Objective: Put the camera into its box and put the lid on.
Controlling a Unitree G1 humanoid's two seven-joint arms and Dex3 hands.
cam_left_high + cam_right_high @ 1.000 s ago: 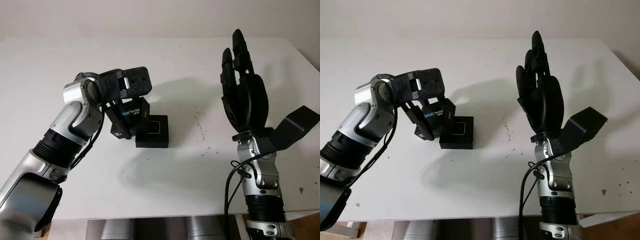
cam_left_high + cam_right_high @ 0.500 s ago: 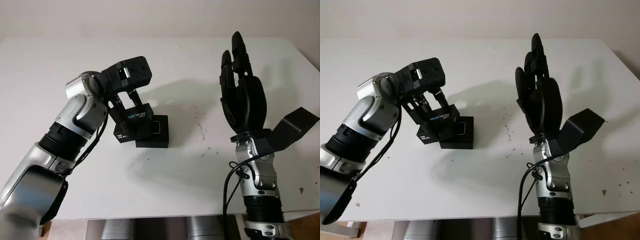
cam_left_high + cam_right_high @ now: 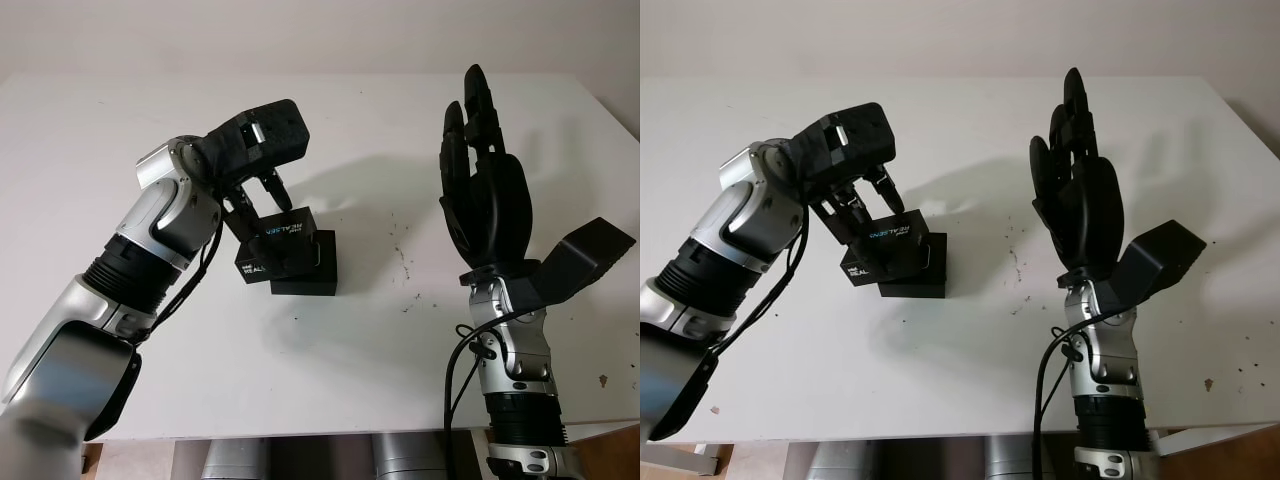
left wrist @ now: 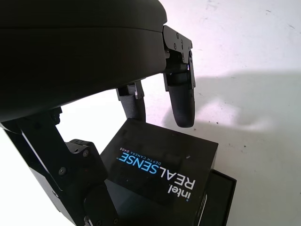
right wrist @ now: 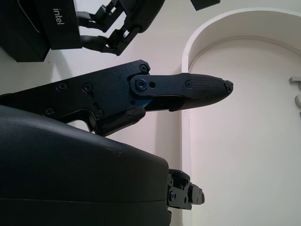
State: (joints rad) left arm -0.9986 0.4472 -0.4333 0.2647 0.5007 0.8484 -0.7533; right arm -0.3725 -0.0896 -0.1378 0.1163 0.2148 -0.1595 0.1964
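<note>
My left hand [image 3: 262, 205] is shut on the black lid [image 3: 280, 246], which is printed "intel REALSENSE" [image 4: 160, 173]. The lid hangs tilted over the left part of the open black box [image 3: 311, 272] on the white table [image 3: 330, 340]; whether it touches the box I cannot tell. Two fingers [image 4: 181, 101] reach down at the lid's far side and the thumb presses its near side. A pale sliver of the camera [image 3: 318, 253] shows inside the box, mostly hidden by the lid. My right hand [image 3: 483, 175] stands upright and open at the right, well away from the box.
The white table's front edge [image 3: 330, 432] runs well below the box. Small dark specks [image 3: 405, 270] dot the surface between the box and the right arm. A wall lies beyond the table's far edge.
My left hand has swung the lid to the right and turned it, so it now overlaps the box's left side. The right hand has stayed put.
</note>
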